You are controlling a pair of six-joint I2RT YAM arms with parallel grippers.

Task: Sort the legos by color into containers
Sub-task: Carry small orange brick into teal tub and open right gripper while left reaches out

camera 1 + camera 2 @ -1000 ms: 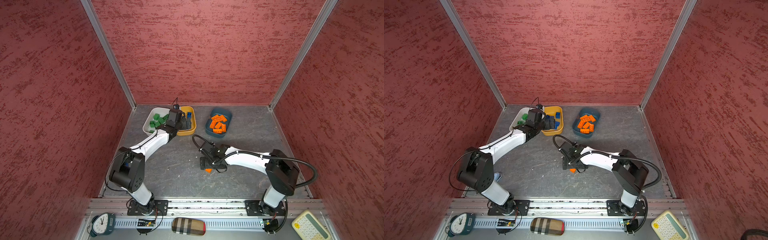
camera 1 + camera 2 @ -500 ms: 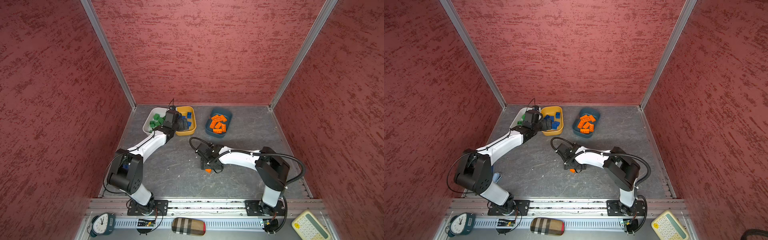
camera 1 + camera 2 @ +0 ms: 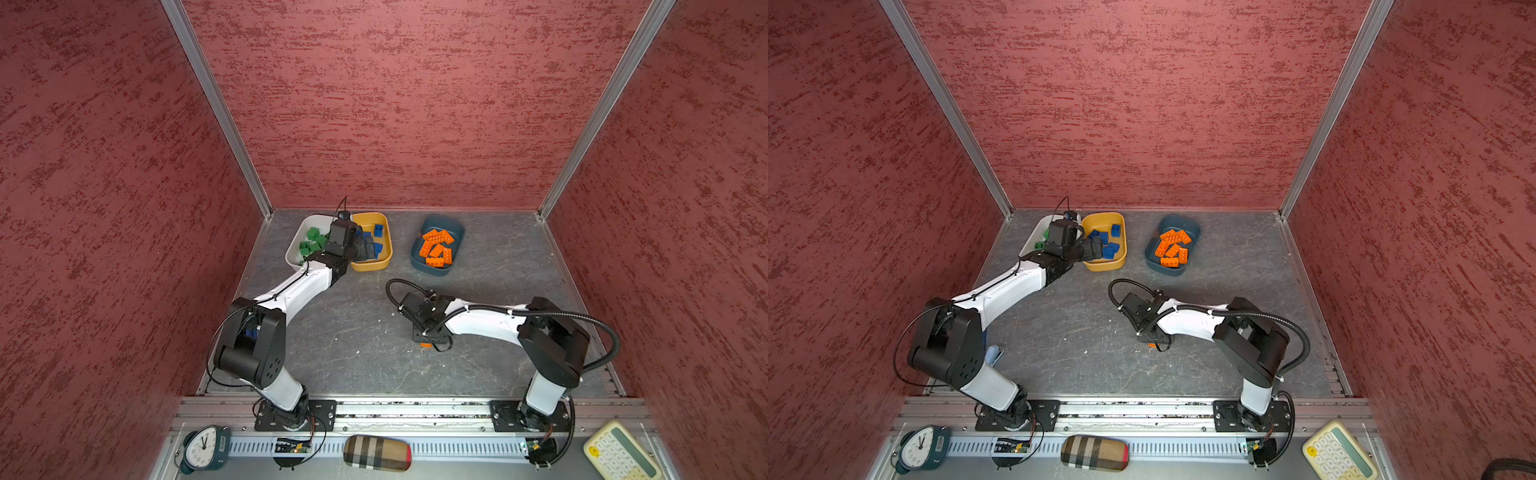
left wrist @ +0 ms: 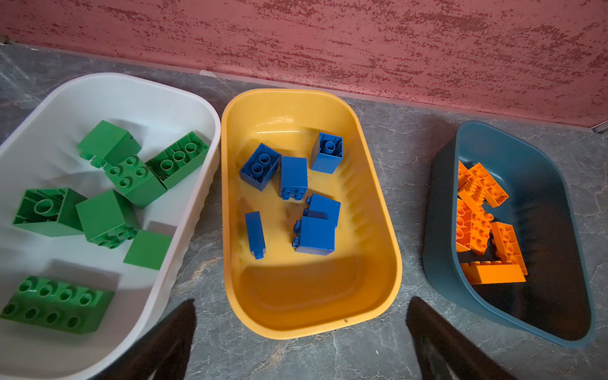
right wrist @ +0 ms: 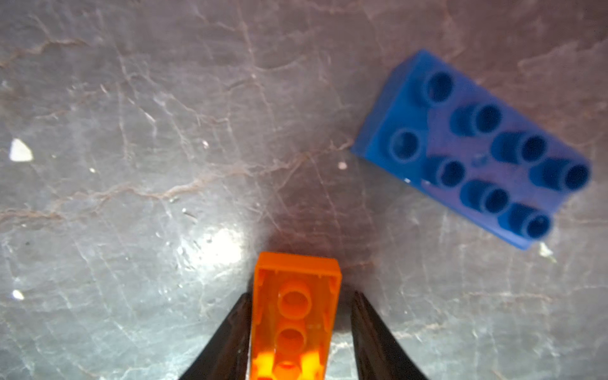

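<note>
- The three tubs are sitting in a row along the back wall, in the upper middle of both top views. The white tub (image 3: 293, 255) is furthest left, the yellow tub (image 3: 370, 266) is just beside it, and the teal tub (image 3: 428, 268) is standing apart to the right.
- The green bricks (image 4: 105, 214) are lying in the white tub, the blue bricks (image 4: 292, 177) in the yellow tub and the orange bricks (image 4: 483, 187) in the teal tub. All are jumbled, some studs up and some on their sides.
- The left gripper (image 4: 302, 301) is hovering over the near end of the yellow tub. Its fingers are spread wide and carrying nothing.
- The right gripper (image 5: 301, 296) is reaching down to the grey table (image 5: 131, 131) just right of centre in both top views.
- A loose orange brick (image 5: 294, 302) is lying between the right gripper's fingers with its hollow underside facing the wrist camera.
- One finger is pressing against the side of this brick, while the other is showing a thin dark gap. A firm clamp cannot be confirmed.
- In a top view only a sliver of the loose orange brick (image 3: 424, 344) is showing beneath the wrist.
- A loose blue brick (image 5: 470, 148), oblong with eight studs up, is lying flat on the table near the orange one, not touching it.
</note>
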